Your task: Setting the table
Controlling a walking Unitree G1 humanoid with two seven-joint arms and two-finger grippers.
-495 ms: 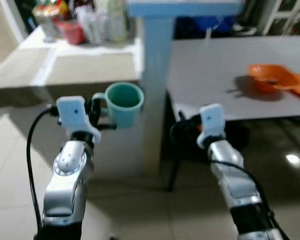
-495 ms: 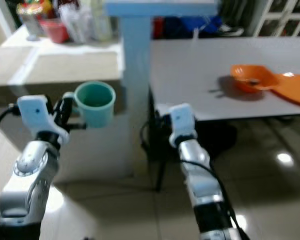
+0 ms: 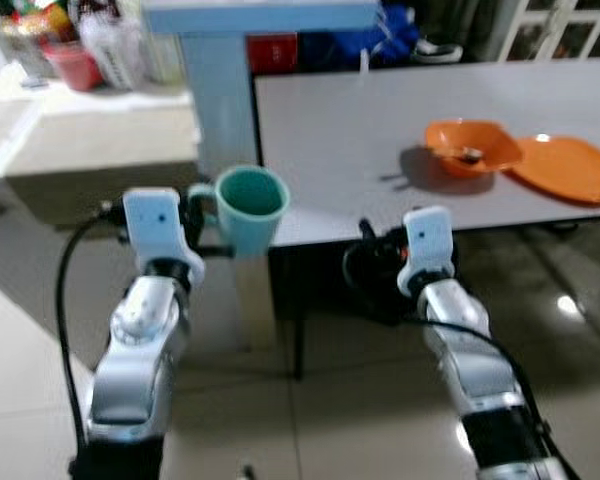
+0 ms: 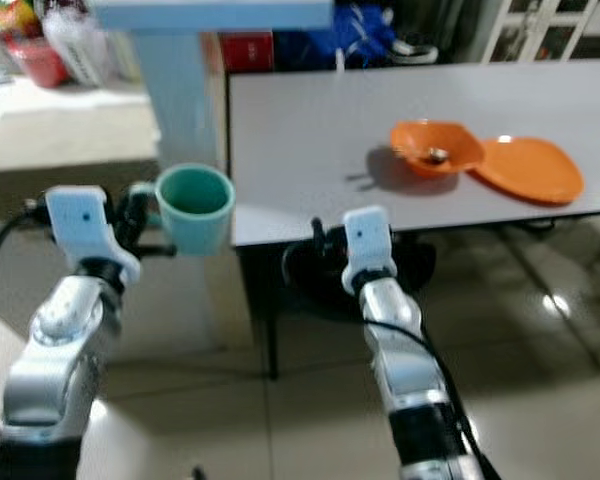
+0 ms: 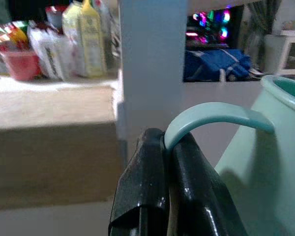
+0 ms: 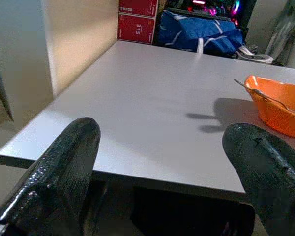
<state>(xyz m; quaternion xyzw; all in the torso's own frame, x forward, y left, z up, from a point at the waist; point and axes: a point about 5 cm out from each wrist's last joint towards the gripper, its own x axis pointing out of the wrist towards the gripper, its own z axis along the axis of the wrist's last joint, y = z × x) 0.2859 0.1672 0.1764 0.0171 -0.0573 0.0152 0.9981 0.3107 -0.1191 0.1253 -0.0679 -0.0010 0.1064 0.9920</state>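
Note:
A teal mug (image 3: 249, 207) hangs in the air by its handle (image 5: 214, 118), just off the near left corner of the grey table (image 3: 380, 140). My left gripper (image 5: 168, 162) is shut on that handle, and the mug stays upright. My right gripper (image 6: 162, 162) is open and empty, level with the table's near edge. An orange bowl (image 3: 470, 150) with a spoon in it stands on the table's right part. Beside it lies an orange plate (image 3: 568, 168).
A pale blue pillar (image 3: 220, 110) stands right behind the mug at the table's left corner. A low counter (image 3: 70, 130) with bottles and packets lies to the left. Blue bags (image 4: 350, 30) sit beyond the table. Shiny tiled floor (image 3: 310, 420) spreads below.
The camera has swung to the right, so the table, bowl and plate now sit further left in view. The mug stays held in the left gripper.

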